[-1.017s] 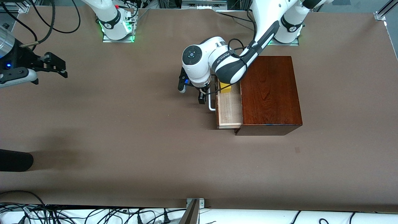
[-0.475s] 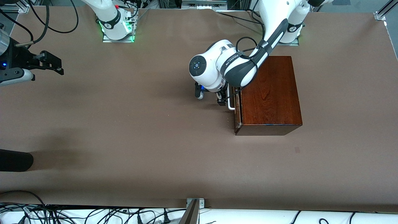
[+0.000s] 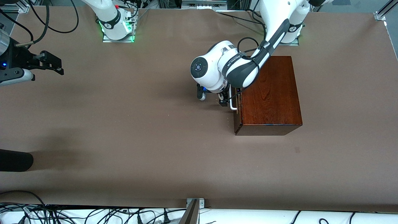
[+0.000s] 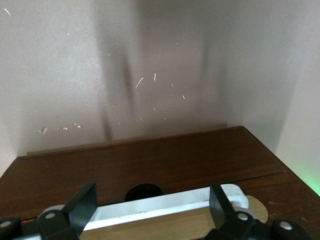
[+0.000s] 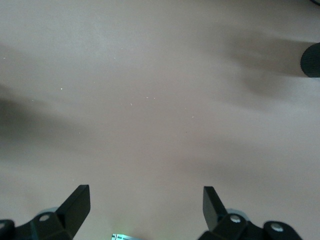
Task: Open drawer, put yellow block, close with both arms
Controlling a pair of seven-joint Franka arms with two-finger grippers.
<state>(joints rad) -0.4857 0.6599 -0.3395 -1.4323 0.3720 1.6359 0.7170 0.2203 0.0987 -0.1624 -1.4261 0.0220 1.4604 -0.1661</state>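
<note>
Nearly shut: the drawer [image 3: 237, 107] sits almost flush in the box [image 3: 269, 93].
My left gripper [image 4: 152, 202] straddles the handle [image 3: 232, 104], fingers apart; yellow block unseen, presumably inside. My right gripper [image 5: 145, 205] waits open. An off-centre push could skew and jam the tray.

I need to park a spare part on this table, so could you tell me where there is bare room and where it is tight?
Bare tabletop spans the stretch between the wooden box and the right arm's end, where the right gripper hangs open, and the strip nearer the front camera than the box. It is tight only at the drawer front, where the left gripper, open, straddles the white handle.
</note>
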